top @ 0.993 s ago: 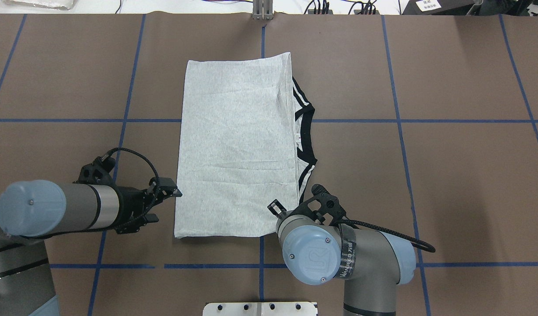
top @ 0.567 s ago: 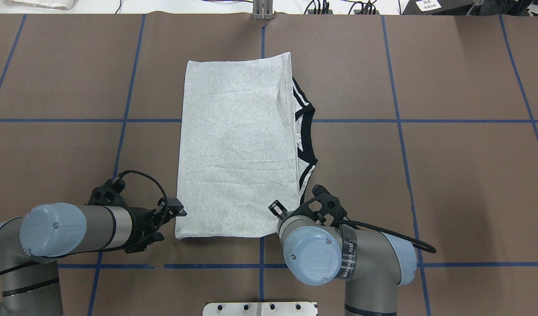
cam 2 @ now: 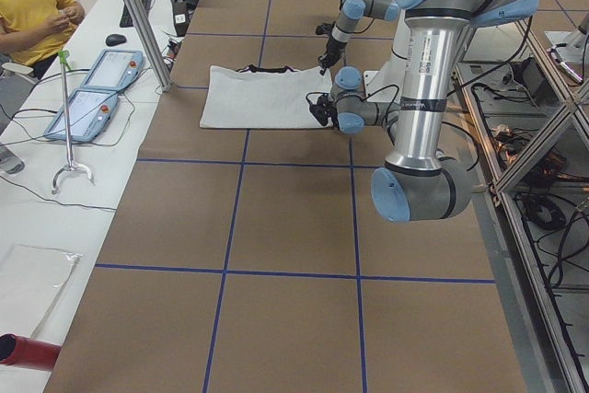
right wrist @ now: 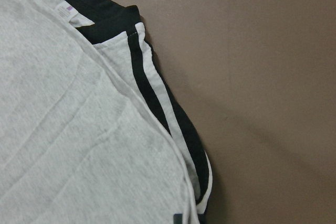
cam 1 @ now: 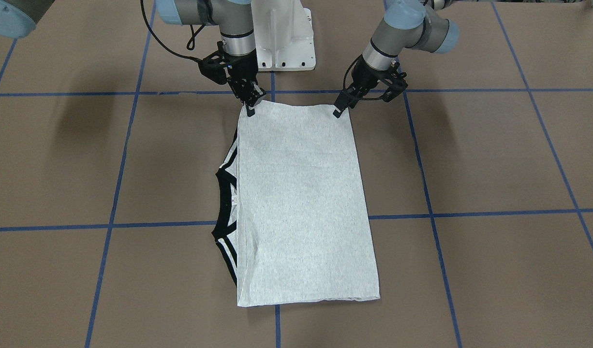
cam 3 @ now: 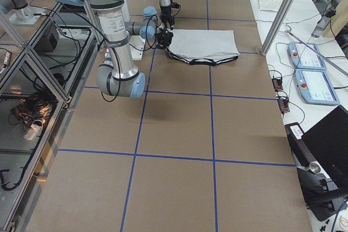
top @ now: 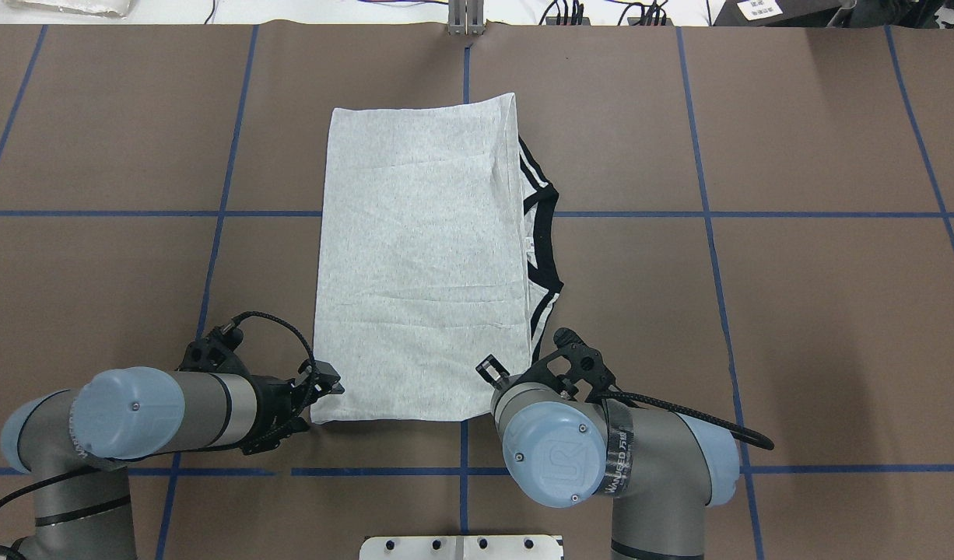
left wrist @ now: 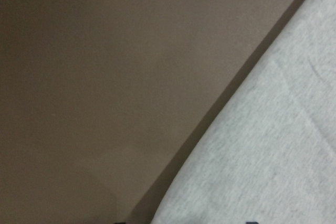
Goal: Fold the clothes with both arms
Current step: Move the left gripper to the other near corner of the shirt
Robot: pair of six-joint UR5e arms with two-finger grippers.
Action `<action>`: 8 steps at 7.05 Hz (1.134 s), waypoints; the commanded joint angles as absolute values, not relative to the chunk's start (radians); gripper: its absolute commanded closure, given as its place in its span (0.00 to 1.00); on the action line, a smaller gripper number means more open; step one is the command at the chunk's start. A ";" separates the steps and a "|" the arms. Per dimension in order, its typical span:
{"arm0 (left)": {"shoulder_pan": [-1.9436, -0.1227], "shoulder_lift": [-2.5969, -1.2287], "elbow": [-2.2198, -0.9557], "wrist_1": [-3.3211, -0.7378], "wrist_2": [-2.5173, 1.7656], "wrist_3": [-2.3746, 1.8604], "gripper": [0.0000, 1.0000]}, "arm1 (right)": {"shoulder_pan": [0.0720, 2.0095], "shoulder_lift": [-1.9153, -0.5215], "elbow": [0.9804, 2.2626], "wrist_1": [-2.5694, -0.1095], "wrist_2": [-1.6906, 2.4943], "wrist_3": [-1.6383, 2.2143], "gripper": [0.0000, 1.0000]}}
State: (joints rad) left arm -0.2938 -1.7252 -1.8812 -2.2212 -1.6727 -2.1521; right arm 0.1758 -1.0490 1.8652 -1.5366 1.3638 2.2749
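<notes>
The grey T-shirt point(top: 422, 264) lies folded into a long rectangle on the brown table, its black neck trim point(top: 541, 233) and shoulder stripes showing along its right edge. The print is hidden. My left gripper point(cam 1: 336, 112) is open at the shirt's near-left corner point(top: 319, 412); the left wrist view shows the cloth edge point(left wrist: 262, 156) between two spread fingertips. My right gripper point(cam 1: 250, 108) is down on the near-right corner and looks shut on the cloth point(right wrist: 79, 145). In the overhead view its own wrist point(top: 559, 373) hides it.
The white pedestal point(cam 1: 282, 38) stands just behind the two grippers. Blue tape lines point(top: 710, 214) grid the table. A seated operator point(cam 2: 28, 6) and teach pendants point(cam 2: 92, 98) are on a side bench beyond the far edge.
My left arm has slid back along the shirt's left edge toward the robot, down to the near-left corner. The right arm and the shirt have not moved.
</notes>
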 commanded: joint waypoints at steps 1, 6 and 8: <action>-0.282 -1.723 -1.878 -2.221 -1.674 -2.154 0.42 | 0.175 -1.046 1.865 -1.536 1.364 2.275 1.00; -0.269 -1.742 -1.942 -2.130 -1.684 -2.149 1.00 | 0.179 -1.052 1.868 -1.536 1.362 2.275 1.00; -0.268 -1.796 -1.950 -2.118 -1.686 -2.149 1.00 | 0.180 -1.107 1.929 -1.537 1.362 2.276 1.00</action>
